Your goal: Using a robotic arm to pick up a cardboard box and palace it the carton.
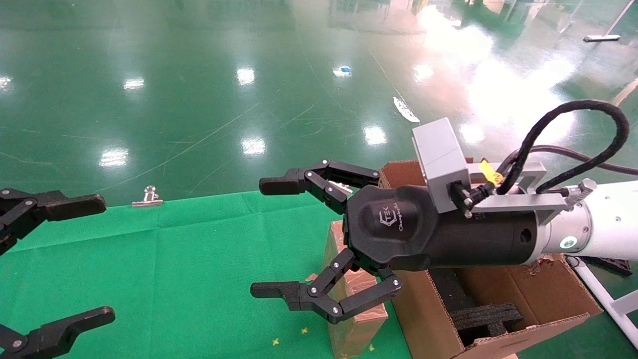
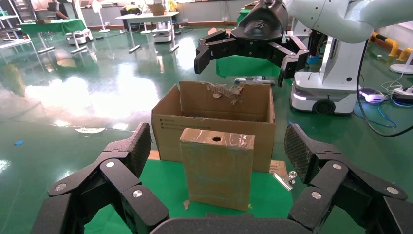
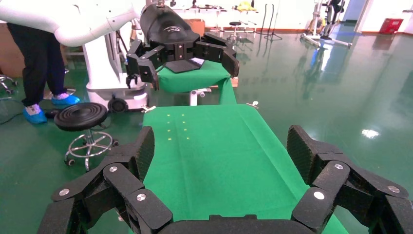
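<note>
The small taped cardboard box point(image 1: 359, 324) stands upright on the green cloth, a little way from the carton's point(image 1: 428, 319) near wall. In the left wrist view the box point(image 2: 216, 168) shows a round hole on top, in front of the carton point(image 2: 168, 131). My right arm point(image 1: 593, 224), white with a black wrist, holds its gripper point(image 1: 269, 238) open and empty in the air above the box, pointing left; the left wrist view also shows that gripper point(image 2: 245, 63) above the carton. My left gripper point(image 1: 97, 259) is open and empty at the table's left, facing the box.
Black foam point(image 1: 486, 316) lies inside the carton. A metal binder clip point(image 1: 148, 199) sits on the cloth's far edge. The green cloth point(image 3: 214, 146) stretches between the two grippers. A stool point(image 3: 83, 117) and a person stand on the floor beyond the table.
</note>
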`<action>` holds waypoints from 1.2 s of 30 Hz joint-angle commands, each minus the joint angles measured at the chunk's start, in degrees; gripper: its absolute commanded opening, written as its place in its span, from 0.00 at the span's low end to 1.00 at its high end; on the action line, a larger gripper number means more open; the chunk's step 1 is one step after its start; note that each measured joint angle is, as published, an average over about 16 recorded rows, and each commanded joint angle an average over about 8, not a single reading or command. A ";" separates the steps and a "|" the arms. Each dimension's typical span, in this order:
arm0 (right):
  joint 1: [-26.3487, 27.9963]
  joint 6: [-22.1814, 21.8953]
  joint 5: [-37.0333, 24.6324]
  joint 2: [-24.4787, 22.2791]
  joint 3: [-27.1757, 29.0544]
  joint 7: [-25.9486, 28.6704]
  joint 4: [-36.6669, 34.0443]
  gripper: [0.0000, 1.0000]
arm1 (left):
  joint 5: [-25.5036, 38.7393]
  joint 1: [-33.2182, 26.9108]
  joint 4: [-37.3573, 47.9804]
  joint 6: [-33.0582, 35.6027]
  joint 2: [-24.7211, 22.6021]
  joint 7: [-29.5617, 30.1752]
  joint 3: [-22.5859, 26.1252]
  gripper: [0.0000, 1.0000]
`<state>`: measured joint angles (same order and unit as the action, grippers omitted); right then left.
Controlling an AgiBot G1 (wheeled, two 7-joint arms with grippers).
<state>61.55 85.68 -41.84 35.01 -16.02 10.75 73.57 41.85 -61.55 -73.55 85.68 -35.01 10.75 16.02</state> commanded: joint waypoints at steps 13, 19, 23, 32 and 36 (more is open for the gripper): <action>0.06 -0.09 -0.44 -0.04 -0.19 0.10 0.22 1.00 | -0.01 -0.01 0.01 -0.01 0.00 -0.01 0.02 1.00; 1.85 -1.16 -5.81 0.13 -2.69 2.16 2.46 1.00 | -0.01 -0.02 0.04 0.01 0.00 -0.03 0.03 1.00; 6.14 -0.67 -14.10 1.99 -7.08 5.05 3.75 1.00 | -0.02 -0.03 0.05 0.01 0.00 -0.04 0.05 1.00; 21.30 3.70 -36.21 10.81 -21.61 12.36 4.21 1.00 | -0.05 -0.05 0.06 0.00 0.02 -0.06 0.09 1.00; 27.70 4.73 -39.88 12.74 -28.27 14.74 4.13 1.00 | -0.06 -0.05 0.06 -0.01 0.02 -0.07 0.11 1.00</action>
<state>89.50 90.06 -79.81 46.56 -43.99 25.23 77.71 41.79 -61.60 -73.50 85.67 -34.99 10.68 16.13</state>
